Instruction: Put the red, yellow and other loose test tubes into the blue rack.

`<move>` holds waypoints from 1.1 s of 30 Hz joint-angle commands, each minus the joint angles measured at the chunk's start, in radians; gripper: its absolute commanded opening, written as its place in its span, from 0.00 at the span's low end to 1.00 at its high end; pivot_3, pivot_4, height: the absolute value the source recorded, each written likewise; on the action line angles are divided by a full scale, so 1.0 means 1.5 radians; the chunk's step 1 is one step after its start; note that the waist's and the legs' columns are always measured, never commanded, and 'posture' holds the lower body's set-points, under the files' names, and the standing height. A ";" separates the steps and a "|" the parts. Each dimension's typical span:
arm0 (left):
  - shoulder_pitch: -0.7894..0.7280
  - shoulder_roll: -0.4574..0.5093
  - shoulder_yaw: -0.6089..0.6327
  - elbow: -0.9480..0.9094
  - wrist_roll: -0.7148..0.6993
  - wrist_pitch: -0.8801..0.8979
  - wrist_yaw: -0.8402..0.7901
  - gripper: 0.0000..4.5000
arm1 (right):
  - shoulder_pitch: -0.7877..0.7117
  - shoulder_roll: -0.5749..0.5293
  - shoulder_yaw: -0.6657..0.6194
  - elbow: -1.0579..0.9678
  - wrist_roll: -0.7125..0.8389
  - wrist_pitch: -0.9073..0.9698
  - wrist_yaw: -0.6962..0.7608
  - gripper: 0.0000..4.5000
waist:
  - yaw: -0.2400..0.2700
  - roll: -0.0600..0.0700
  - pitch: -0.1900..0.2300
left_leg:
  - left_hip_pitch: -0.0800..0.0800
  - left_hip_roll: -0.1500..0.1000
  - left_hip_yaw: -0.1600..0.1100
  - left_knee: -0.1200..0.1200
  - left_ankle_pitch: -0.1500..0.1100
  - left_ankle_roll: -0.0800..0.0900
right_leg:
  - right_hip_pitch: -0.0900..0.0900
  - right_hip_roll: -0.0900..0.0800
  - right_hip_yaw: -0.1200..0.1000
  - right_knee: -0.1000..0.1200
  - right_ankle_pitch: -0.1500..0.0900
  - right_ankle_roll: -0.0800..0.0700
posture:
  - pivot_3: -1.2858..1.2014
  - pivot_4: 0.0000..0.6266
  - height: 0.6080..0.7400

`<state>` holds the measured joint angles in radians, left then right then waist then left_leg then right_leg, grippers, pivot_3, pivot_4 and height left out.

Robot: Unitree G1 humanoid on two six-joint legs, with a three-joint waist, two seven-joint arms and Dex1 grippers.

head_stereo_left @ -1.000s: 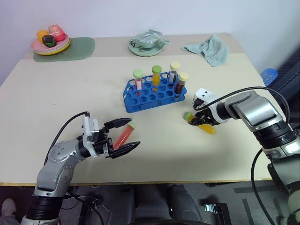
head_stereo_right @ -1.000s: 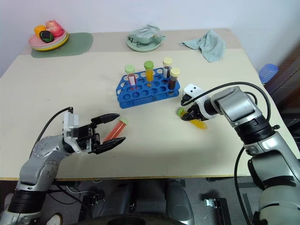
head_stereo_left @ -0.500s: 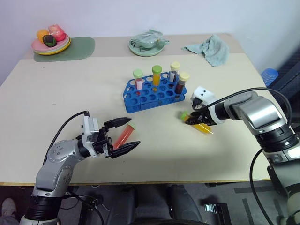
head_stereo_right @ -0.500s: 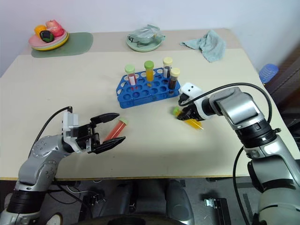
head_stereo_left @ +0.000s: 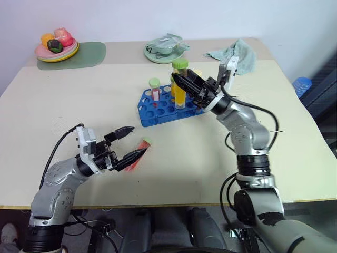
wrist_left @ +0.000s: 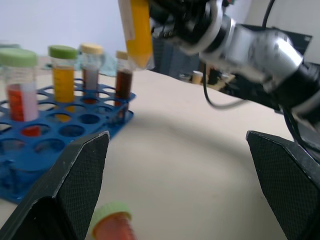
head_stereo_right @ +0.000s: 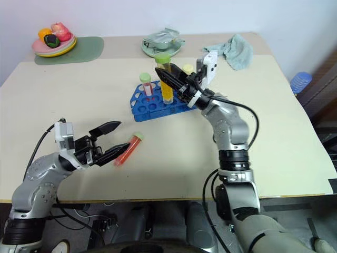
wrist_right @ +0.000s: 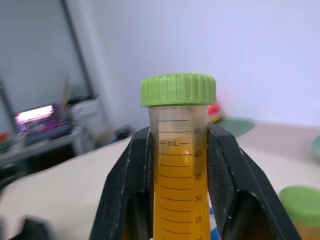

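Spanning the frame, beige table [head_stereo_left: 295, 158], pale wall [head_stereo_left: 131, 16] behind

matt cream counter [head_stereo_left: 63, 95], glossy blue plastic rack [head_stereo_left: 158, 108], clear smooth plastic yellow tube [wrist_right: 177, 170] with ribbed green cap, crumpled, probably cloth towel [head_stereo_left: 237, 55], matt black textured fingers [wrist_left: 75, 195]

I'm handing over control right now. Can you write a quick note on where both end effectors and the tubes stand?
Right end effector: shut on the yellow tube, held upright above the blue rack.
Left end effector: open, holding nothing, with the red tube lying on the table below and beyond its fingers.
Done: four tubes stand in the rack.
Left: lower the yellow tube into a free hole, then pick up the red tube and rack it.
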<state>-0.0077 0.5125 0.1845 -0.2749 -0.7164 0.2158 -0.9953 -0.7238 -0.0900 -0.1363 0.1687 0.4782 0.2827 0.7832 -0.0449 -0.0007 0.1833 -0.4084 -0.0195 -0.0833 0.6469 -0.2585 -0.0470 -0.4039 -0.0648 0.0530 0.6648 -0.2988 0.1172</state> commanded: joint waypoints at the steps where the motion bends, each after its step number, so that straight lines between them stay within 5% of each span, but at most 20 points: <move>1: 0.014 0.004 0.037 -0.032 -0.032 0.012 0.016 1.00 | -0.041 0.052 -0.021 0.104 -0.018 -0.175 -0.022 0.19 | -0.002 0.000 0.000 | 0.000 0.000 0.000 0.000 0.000 0.000 | 0.000 0.000 0.000 0.000 0.000 0.000 | 0.52 0.24 1.00; 7: 0.045 0.013 0.074 -0.067 -0.053 0.025 0.039 1.00 | -0.089 0.094 -0.047 0.348 -0.059 -0.434 -0.029 0.19 | -0.002 0.000 0.000 | 0.000 0.000 0.000 -0.001 0.000 0.000 | 0.000 0.000 0.000 0.000 0.000 0.000 | 0.52 0.24 1.00; 13: 0.051 0.004 0.092 -0.082 -0.055 0.024 0.076 1.00 | -0.129 0.100 -0.064 0.495 -0.063 -0.547 -0.023 0.19 | -0.002 0.000 0.000 | 0.000 0.000 0.000 -0.001 0.000 -0.001 | 0.000 0.000 0.000 0.000 0.000 0.000 | 0.52 0.24 1.00; 33: 0.017 -0.032 0.060 -0.079 0.015 -0.018 0.139 1.00 | -0.122 0.097 -0.070 0.593 -0.099 -0.624 -0.041 0.19 | -0.012 0.000 0.000 | 0.000 0.000 0.000 -0.001 0.001 -0.001 | 0.000 0.000 0.000 0.000 0.000 0.000 | 0.52 0.24 1.00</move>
<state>0.0288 0.4659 0.2650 -0.3680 -0.6933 0.2083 -0.7898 -0.9096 0.0503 -0.2477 1.0583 0.3369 -0.6299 0.7257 -0.0627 -0.0003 0.1835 -0.4081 -0.0194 -0.0836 0.6458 -0.2577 -0.0485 -0.4045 -0.0640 0.0533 0.6655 -0.2989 0.1169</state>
